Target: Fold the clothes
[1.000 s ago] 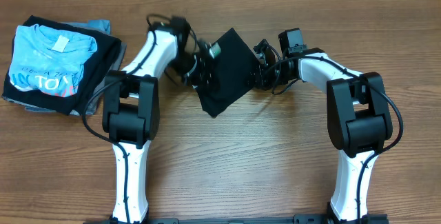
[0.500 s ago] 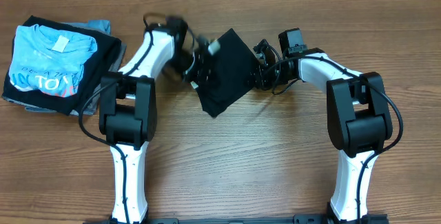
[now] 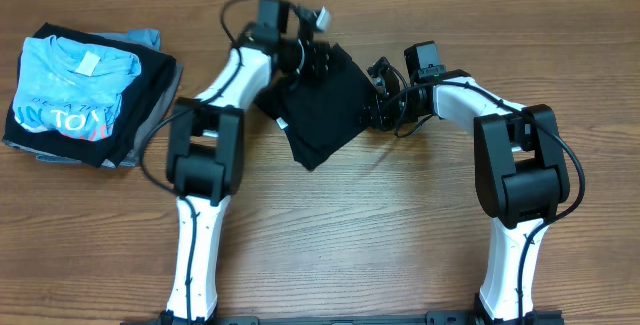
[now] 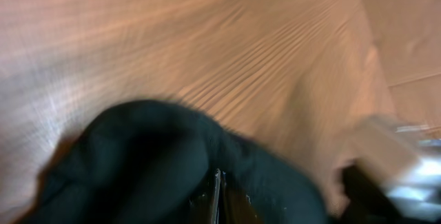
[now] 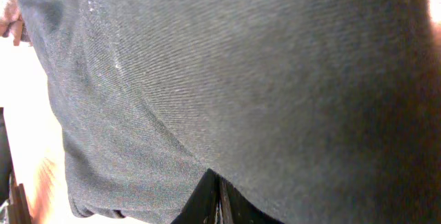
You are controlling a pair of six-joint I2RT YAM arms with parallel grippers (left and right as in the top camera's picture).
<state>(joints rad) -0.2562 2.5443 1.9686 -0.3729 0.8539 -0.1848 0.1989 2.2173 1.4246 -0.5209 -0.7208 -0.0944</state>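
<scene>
Brown wood-grain table (image 3: 400, 255). Far left: garment pile (image 3: 140, 115) topped by light blue T-shirt (image 3: 75, 85) lettered "TO", rest unreadable. Centre: black T-shirt (image 3: 325, 115), clenched by left gripper (image 3: 305, 55) at upper edge and right gripper (image 3: 378, 105) at right edge.

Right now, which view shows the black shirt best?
Overhead: the shirt shows most of its outline against the table. Left wrist gives only a blurred dark bunch; right wrist, just close-up weave filling the frame.
</scene>
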